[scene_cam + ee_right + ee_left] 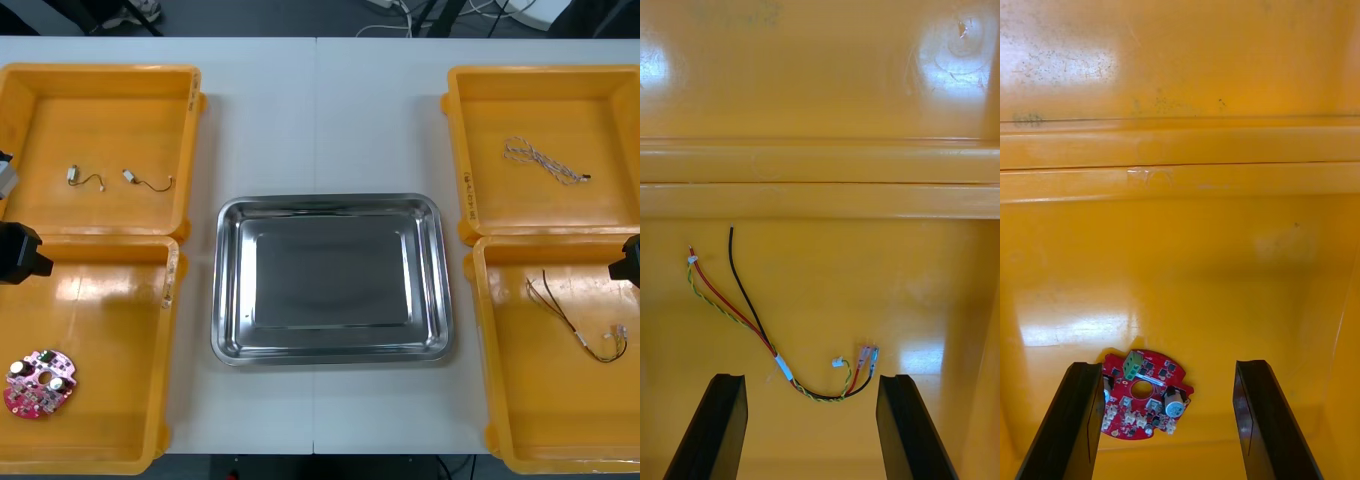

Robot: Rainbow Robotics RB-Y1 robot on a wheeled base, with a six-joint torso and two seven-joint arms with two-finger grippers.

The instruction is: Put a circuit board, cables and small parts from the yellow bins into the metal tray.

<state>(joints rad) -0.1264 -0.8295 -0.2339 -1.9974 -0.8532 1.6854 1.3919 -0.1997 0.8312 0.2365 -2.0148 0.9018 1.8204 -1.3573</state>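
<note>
The metal tray sits bare and shiny at the table's middle. A round red circuit board lies in the near left yellow bin. In the left wrist view the board rests on the bin floor below my open left gripper, close to one finger. A black and red-yellow cable lies in the near right yellow bin. My open right gripper hovers over that cable, nothing held. My arms show at the table's sides: left arm, right arm.
The far left bin holds two small metal parts on short wires. A pale twisted cable lies in the far right bin. Bin walls rise just beyond each gripper.
</note>
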